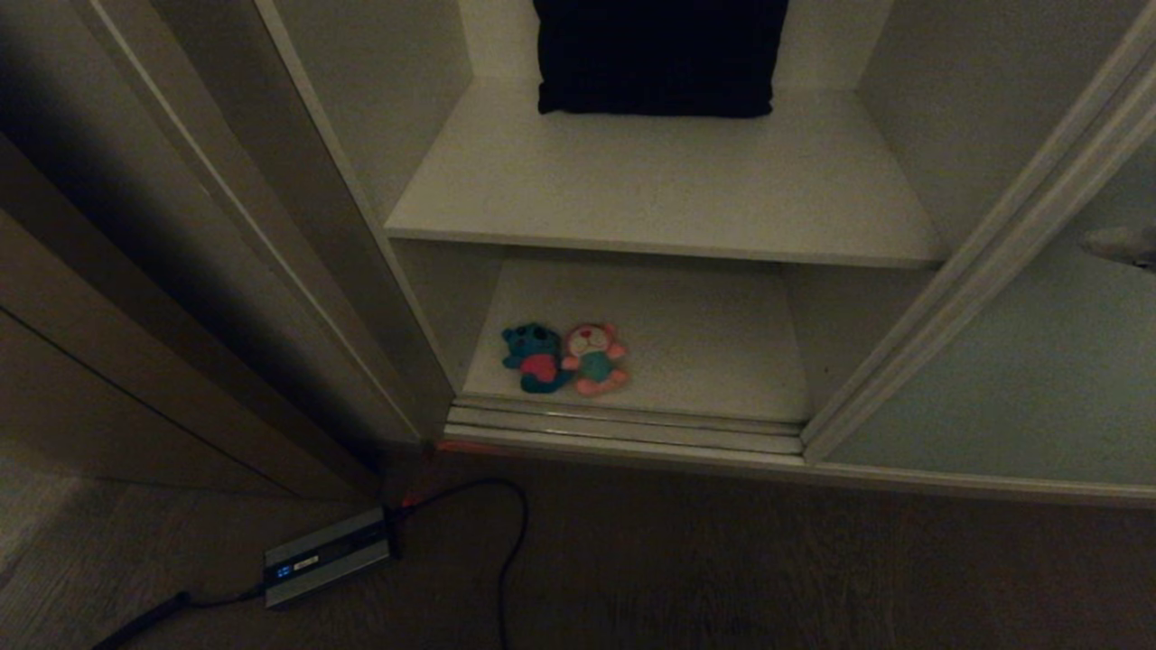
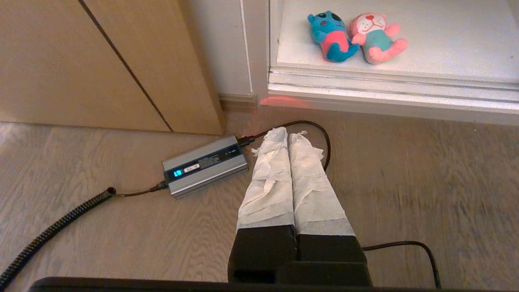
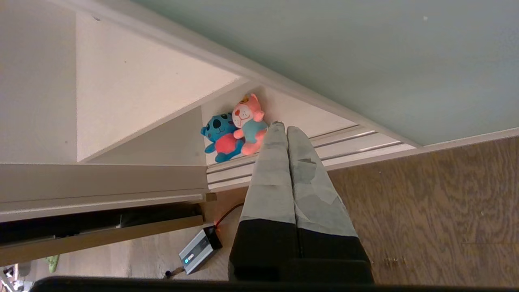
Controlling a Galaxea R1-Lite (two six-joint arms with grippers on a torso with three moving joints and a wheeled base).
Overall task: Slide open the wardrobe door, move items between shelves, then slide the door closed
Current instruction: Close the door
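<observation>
Left gripper (image 2: 288, 134) lower centre, taped fingers (image 2: 269, 178) pressed together over wood floor (image 2: 405, 182). Grey power adapter (image 2: 204, 165) just left of fingertips, coiled cable (image 2: 52, 231) lower left. Teal bear (image 2: 330, 36) touching pink plush toy (image 2: 375, 38) on white shelf (image 2: 446, 48), upper right.

Two toys (image 1: 564, 358) side by side on lower shelf (image 1: 704, 361), folded cloth (image 1: 659, 56) above

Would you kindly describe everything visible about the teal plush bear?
The teal plush bear is soft fabric with dark eye patches and a red shirt. It lies on its back on the bottom shelf, near the front left, touching the pink plush toy on its right. Nothing grips it.
</observation>
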